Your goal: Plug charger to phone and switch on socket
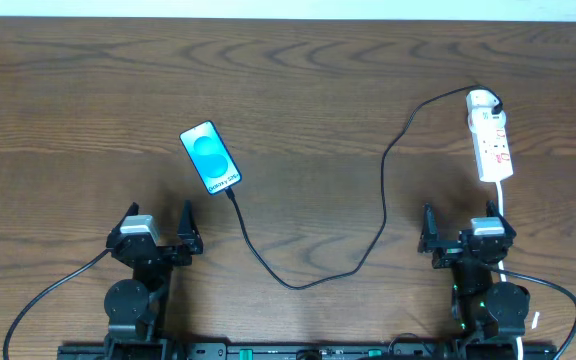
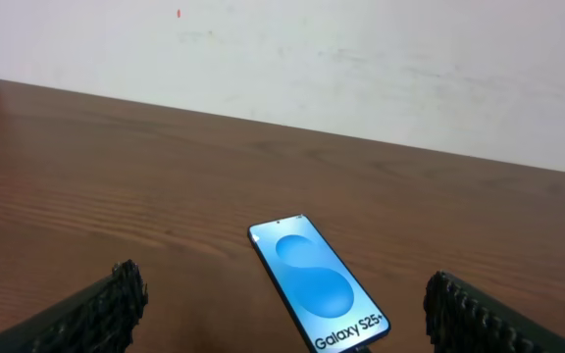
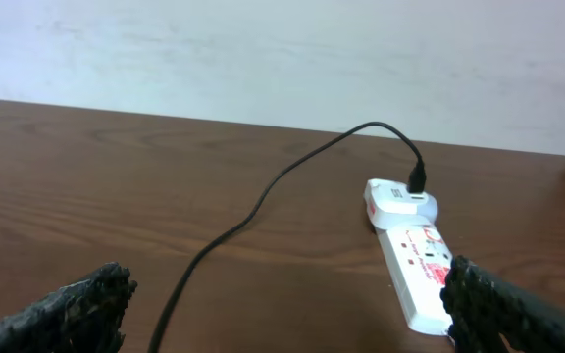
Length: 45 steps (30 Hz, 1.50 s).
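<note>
Left claw [image 1: 158, 222], right claw [image 1: 467, 228]: wide open, empty. Phone [image 1: 210, 158] lies diagonal on surface [image 1: 68, 120], charger [image 1: 383, 190] meeting its near end. Socket [image 1: 491, 140] runs lengthwise away from right claw.

The phone [image 1: 210, 157] lies flat and screen-up, left of centre, turned on a diagonal, its blue display lit. The charger [image 1: 383, 215] – a thin black cable – meets the phone's near short edge, sags in a loose curve and climbs to a white adapter [image 3: 398, 199] seated at the far, rounded end of the socket [image 1: 492, 140]. This white strip with red markings lies lengthwise at far right.
</note>
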### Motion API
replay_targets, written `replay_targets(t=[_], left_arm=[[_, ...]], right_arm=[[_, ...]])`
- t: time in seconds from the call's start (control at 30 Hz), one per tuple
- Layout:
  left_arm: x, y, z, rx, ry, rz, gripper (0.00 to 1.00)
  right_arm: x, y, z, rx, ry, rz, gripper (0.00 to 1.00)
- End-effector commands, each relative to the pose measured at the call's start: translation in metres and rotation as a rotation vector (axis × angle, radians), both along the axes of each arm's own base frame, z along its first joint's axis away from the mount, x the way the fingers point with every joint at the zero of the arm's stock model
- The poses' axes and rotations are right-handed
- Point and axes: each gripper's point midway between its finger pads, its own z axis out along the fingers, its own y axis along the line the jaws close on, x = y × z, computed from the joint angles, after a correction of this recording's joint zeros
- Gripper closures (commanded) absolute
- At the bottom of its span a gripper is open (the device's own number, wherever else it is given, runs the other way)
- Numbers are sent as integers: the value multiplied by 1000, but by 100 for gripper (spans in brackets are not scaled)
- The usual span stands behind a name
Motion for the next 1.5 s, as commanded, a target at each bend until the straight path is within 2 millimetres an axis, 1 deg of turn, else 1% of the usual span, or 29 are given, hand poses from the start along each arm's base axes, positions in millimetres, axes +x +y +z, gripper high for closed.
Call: replay_targets(t=[0.0, 0.13, 0.27, 0.63, 0.83, 1.17, 1.47], left_arm=[[-1, 3, -16, 14, 49, 16, 7], [-1, 3, -16, 14, 50, 16, 7], [-1, 3, -16, 14, 49, 16, 7], [-1, 3, -16, 14, 50, 16, 7], [-1, 3, -16, 14, 50, 16, 7], [-1, 3, -16, 14, 50, 16, 7], [-1, 3, -16, 14, 50, 16, 7]], right_arm=[[0, 0, 0, 15, -1, -17, 1], [0, -1, 1, 18, -6, -32, 1], [0, -6, 2, 60, -9, -66, 1], [0, -6, 2, 77, -9, -69, 1], [-1, 5, 1, 88, -1, -16, 1], [-1, 8, 1, 107, 1, -2, 1], [-1, 5, 1, 253, 4, -30, 1]])
